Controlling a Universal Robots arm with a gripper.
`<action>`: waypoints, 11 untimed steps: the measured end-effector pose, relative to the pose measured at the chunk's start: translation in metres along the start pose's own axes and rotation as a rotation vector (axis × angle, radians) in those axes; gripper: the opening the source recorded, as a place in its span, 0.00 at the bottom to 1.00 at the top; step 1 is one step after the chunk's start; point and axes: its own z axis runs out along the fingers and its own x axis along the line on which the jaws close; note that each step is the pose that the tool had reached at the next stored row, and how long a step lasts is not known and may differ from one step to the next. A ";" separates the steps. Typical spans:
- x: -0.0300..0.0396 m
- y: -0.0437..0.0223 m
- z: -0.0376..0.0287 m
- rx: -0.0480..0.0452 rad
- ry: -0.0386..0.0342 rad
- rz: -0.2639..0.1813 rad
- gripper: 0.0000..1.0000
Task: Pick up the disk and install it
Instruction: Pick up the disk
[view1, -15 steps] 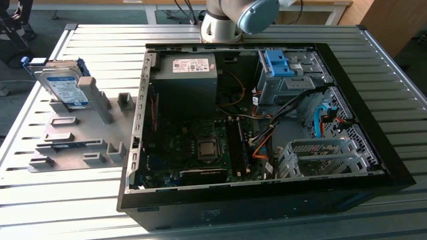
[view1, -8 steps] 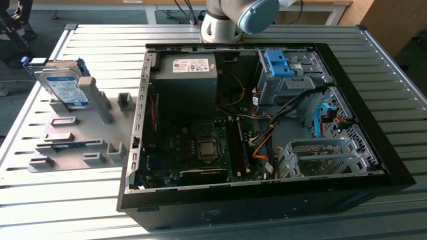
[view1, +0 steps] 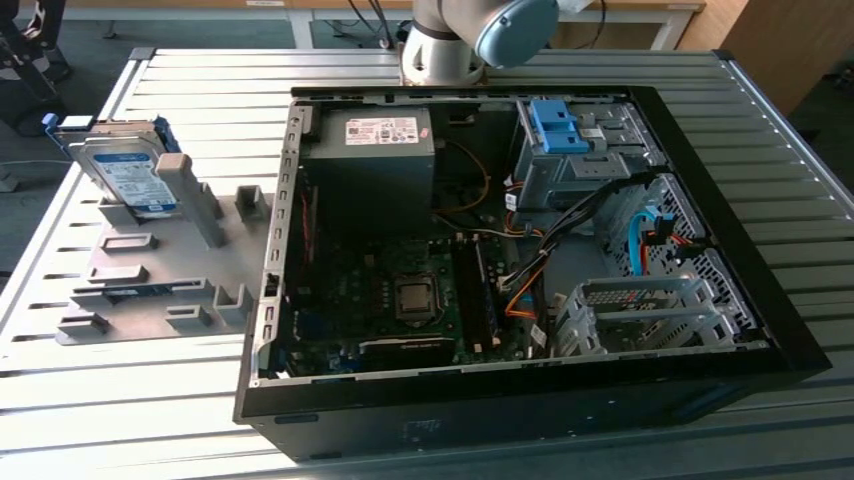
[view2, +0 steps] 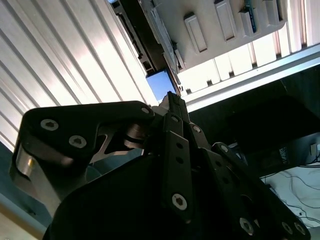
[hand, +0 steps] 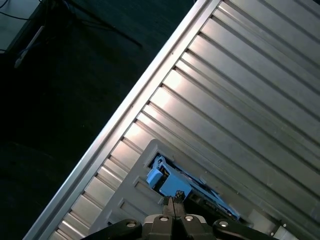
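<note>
First wrist view: the hand (hand: 172, 202), closed and empty, hangs over the disk (hand: 167, 182) in its grey holder (hand: 125, 202); the pick-up, not yet made, likely needs it opened first.

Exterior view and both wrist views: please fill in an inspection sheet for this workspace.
Surface: slatted metal table.
Job's things: disk stands upright in the grey fixture at the exterior view's left; not installed.
Clutter: open computer case holding a power supply and a blue drive latch.
Grippers: gripper shut, holding nothing, apart from the disk.
Cables: orange and black wires inside the case.
Surroundings: dark floor.
</note>
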 end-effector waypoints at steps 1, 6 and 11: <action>0.0000 0.0000 0.0000 -0.0001 0.0001 -0.003 0.11; 0.0000 0.0000 0.0000 -0.0003 0.0005 -0.017 0.11; 0.0000 0.0000 0.0000 -0.0004 0.0009 -0.032 0.11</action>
